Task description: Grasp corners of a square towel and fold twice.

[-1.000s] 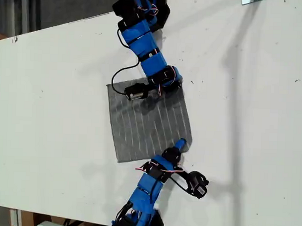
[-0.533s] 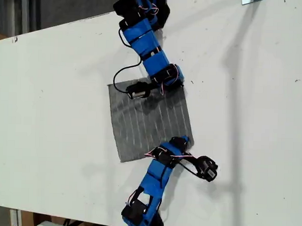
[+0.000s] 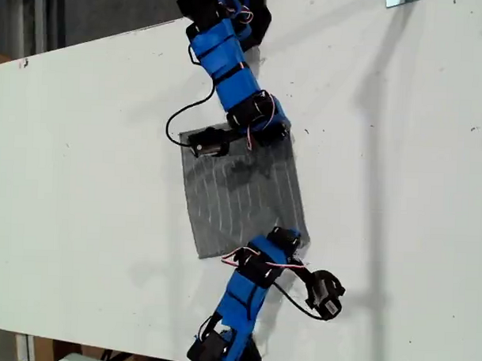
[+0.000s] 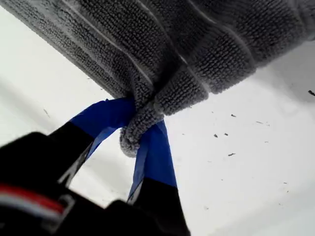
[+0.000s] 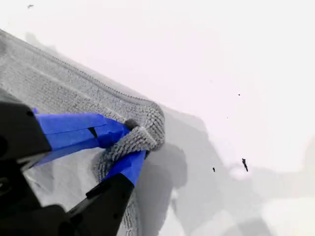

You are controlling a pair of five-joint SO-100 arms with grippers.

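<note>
towel: grey striped towel (image 3: 242,194) lies mostly flat on the white table (image 3: 83,159), between the two arms in the exterior view; two corners pinched up, the rest on the surface.
first gripper: my first gripper (image 4: 140,130) is clamped on a towel corner (image 4: 135,130); blue fingers (image 4: 152,152) either side of a bunched fold of terry, cloth lifting above it.
second gripper: my second gripper (image 5: 129,142) is also closed on a corner (image 5: 142,132); hem curled over between the blue fingers (image 5: 74,130), and the shadow under the cloth suggests it is just off the table.
which arm is which: wrist views don't settle it (both show a pinched corner over bare white table), so no mapping claimed. In the exterior view one arm reaches in from the top (image 3: 262,130), the other from the bottom (image 3: 282,241), both at the towel's edge on that view's right.
step: first fold, grasp stage done, both corners secured; fold itself not yet made.
next move: raise both corners together, carry them across to the edge on the exterior view's left, keeping the arms level and in step so the held edge stays straight, then let go once edges line up.
risk: thin pinch on soft terry; a corner could slip if one arm leads.
</note>
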